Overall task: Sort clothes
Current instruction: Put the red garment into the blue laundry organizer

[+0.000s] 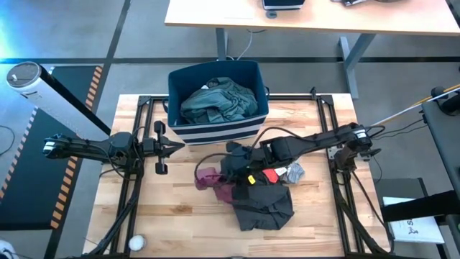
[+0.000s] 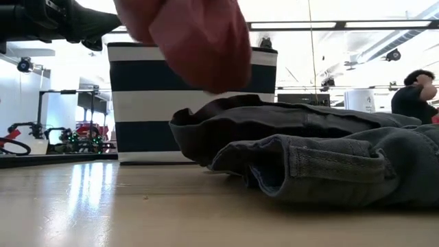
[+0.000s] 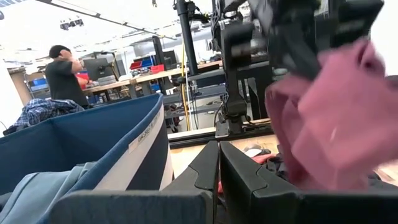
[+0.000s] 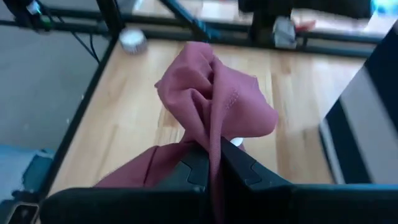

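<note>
Fingers of the right gripper are pressed together on a fold of the red garment, the cloth pinched in the narrow slit between the two dark pads. Ahead of these fingers the garment bunches into a rounded, creased knot; a longer tail hangs down behind and to one side of them.

Item 1, red garment: dull rose-red, thin, soft, crumpled (in the low view it hangs clear above the wood, in front of the bin).

Item 2, dark charcoal garment: heaped on the table directly below the right fingers, thick seams and a pocket edge showing in the low view. A small red piece and a small grey piece lie on its upper edge, just beside the right wrist.

Item 3, navy bin with white stripes: stands beyond the right fingers, at the table's far edge, between the two arms' reach. A teal-green garment fills it.

Item 4, left gripper: fingers closed against each other, nothing between them, hovering beside the bin's near corner; the red garment hangs ahead of these fingers, the bin wall to their side.

Other: a small white ball lies on the table's near edge, well apart from both grippers. A person stands in the room behind.
</note>
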